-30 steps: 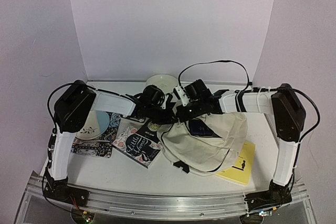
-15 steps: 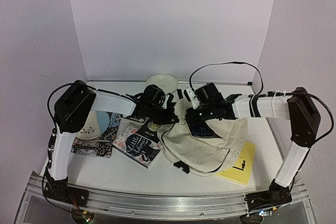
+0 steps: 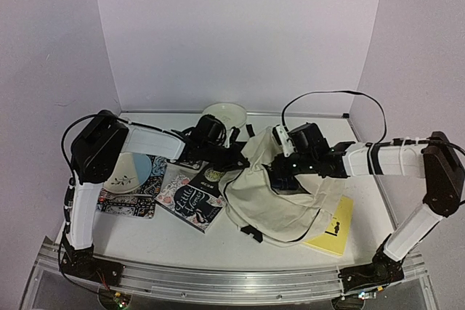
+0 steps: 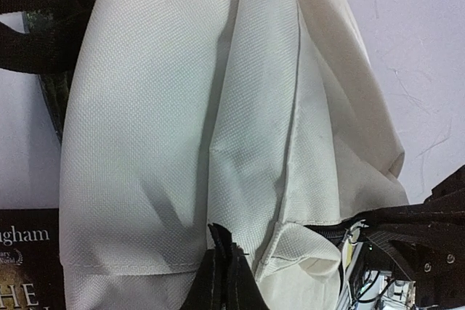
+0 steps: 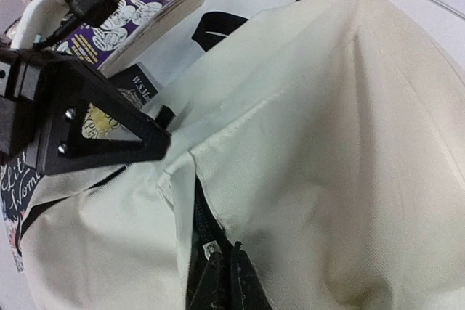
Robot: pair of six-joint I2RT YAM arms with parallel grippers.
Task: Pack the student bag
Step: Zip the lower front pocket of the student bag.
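Observation:
The cream student bag lies at the table's middle, its far edge lifted between both grippers. My left gripper is shut on a fold of the bag's fabric next to the zipper's end; in the left wrist view the closed jaws pinch the cream cloth. My right gripper is shut at the dark zipper line, its closed jaws right at the silver zipper pull. The left gripper's black body shows in the right wrist view. The bag's inside is hidden.
A dark "Little Women" book lies left of the bag and a yellow book lies under its right edge. A purple book lies under my left arm. A white plate stands behind; a blue plate rests on a patterned placemat.
My right arm has swung out to the right, drawing its gripper rightward along the bag's top. The bag's cloth has been pulled up and stretched. My left gripper has held its place.

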